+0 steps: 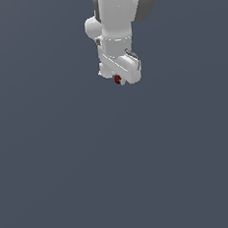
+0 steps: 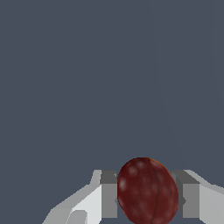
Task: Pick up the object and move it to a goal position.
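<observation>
One dark red lump [image 2: 147,191] sits clamped between my gripper [image 2: 148,194] jaws, closed on both its flanks; transport is in hand, and next I carry it to the unseen goal.

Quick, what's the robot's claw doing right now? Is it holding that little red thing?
Gripper: closed on the dark red object, one finger pressing each side.

One dark red lump [image 2: 148,191], one white pincer [image 2: 148,197], one arm [image 1: 119,16].
</observation>
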Robot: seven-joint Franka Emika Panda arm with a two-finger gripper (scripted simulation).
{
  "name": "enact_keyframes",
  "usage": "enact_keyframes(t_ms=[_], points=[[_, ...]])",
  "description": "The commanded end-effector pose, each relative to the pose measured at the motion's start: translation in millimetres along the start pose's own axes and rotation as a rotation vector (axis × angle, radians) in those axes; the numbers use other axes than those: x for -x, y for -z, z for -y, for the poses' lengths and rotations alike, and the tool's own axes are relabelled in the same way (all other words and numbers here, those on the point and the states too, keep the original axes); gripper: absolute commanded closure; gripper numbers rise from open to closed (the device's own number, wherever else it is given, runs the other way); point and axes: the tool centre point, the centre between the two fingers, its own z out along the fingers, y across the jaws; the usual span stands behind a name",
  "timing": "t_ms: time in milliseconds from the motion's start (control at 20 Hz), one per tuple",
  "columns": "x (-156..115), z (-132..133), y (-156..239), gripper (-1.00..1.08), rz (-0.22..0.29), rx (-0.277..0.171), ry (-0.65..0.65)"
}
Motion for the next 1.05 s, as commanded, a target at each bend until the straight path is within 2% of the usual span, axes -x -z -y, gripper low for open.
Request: enact_keyframes(t_ms=[0, 500, 1000], points=[[5, -3, 24, 1.08, 0.0, 0.001, 0.0], [18, -6, 91, 1.08, 0.002, 0.0, 0.002], [20, -5, 107, 1.08, 0.002, 0.0, 0.002]])
